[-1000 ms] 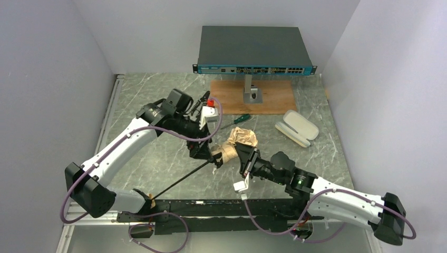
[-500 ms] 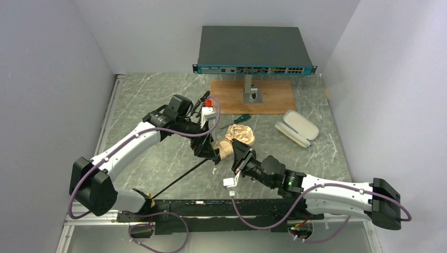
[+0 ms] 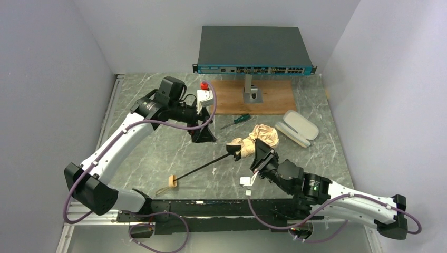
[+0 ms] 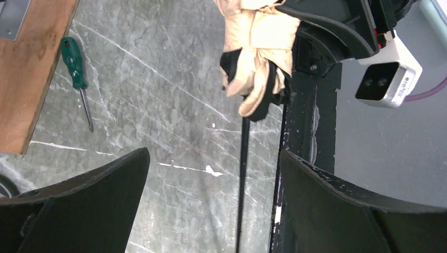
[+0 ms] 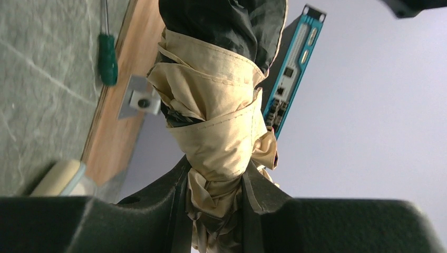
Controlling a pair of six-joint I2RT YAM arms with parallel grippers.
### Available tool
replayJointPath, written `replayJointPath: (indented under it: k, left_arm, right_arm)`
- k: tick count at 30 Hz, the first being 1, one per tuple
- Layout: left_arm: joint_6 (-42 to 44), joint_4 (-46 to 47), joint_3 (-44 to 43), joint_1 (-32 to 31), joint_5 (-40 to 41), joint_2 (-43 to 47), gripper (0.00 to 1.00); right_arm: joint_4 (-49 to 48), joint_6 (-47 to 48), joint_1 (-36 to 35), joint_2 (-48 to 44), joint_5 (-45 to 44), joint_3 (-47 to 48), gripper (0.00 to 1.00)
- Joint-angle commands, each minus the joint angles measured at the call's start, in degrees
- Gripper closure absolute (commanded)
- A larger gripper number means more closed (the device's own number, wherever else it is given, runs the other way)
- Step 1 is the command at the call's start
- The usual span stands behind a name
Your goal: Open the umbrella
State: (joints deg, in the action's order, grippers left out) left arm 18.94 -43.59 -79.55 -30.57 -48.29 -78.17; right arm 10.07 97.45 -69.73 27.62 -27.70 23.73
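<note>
My right end effector is clamped on the bunched canopy of the umbrella over the table. The black shaft slants down to the handle, which rests there. My left end effector hangs wide and empty. The risk I see — gripping only crinkly fabric, a pull may slip or tear instead of opening it.

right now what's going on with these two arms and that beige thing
The right gripper is clamped on the bunched beige fabric of the umbrella, holding it up off the table. The umbrella's black shaft is drawn out and slants toward the near edge, ending at the small beige handle. The left gripper hangs open above the table, apart from the umbrella and gripping nothing. The canopy is crumpled, not spread.
</note>
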Motion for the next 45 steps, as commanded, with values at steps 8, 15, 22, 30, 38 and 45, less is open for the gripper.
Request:
replayJointPath:
  k: [8, 15, 22, 30, 38, 45]
  left_arm:
    - [-3.94, 3.51, -2.58, -0.22, -2.45, -5.94, 0.0]
    - [-3.79, 3.24, -8.57, -2.79, -2.54, -14.67, 0.0]
    - [-2.09, 3.32, -7.34, -6.13, -9.03, -16.19, 0.15]
    - [-0.56, 1.9, -5.38, -5.44, -10.46, -15.26, 1.0]
    - [-2.12, 4.15, -6.54, -2.53, -5.51, -14.63, 1.0]
    - [6.67, 2.17, -4.18, -2.67, -1.6, -12.64, 1.0]
  right_arm:
    - [-24.98, 0.08, -0.15, 8.85, -16.87, 1.52, 1.0]
    - [-30.91, 0.85, -0.15, 11.47, -14.93, 0.96, 1.0]
    - [-31.68, -0.3, -0.13, 13.58, -15.36, 1.48, 1.0]
    - [-17.29, -10.63, -0.14, 12.52, -18.34, 7.04, 1.0]
    - [27.16, -41.95, -0.28, 12.24, -3.71, 27.11, 0.01]
    - [36.13, -58.73, 0.79, 16.75, 13.45, 44.24, 0.04]
